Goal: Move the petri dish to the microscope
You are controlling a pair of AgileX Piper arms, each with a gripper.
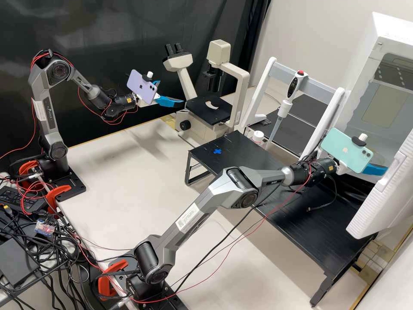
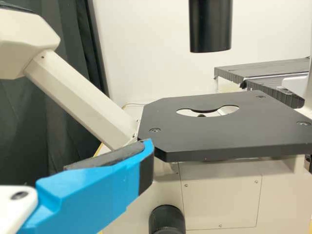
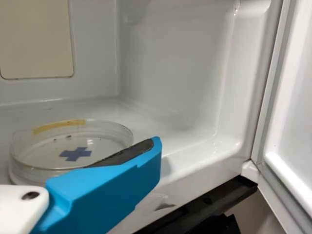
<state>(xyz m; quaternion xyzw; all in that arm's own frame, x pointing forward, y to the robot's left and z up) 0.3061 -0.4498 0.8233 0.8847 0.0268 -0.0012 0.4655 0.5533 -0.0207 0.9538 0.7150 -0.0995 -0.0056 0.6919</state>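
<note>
Left tool (image 1: 174, 92) spread near the cream microscope with black stage (image 1: 243, 86). My right tool (image 1: 375, 170), spread, beside the clear round petri dish (image 3: 100, 142) in the white cabinet (image 3: 170, 73).

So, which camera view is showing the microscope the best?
The high view. It takes in most of the microscope, with the eyepieces, the lamp box and the black stage. The left wrist view is closer, good for the stage and the round knob, but cuts off the upper parts.
</note>
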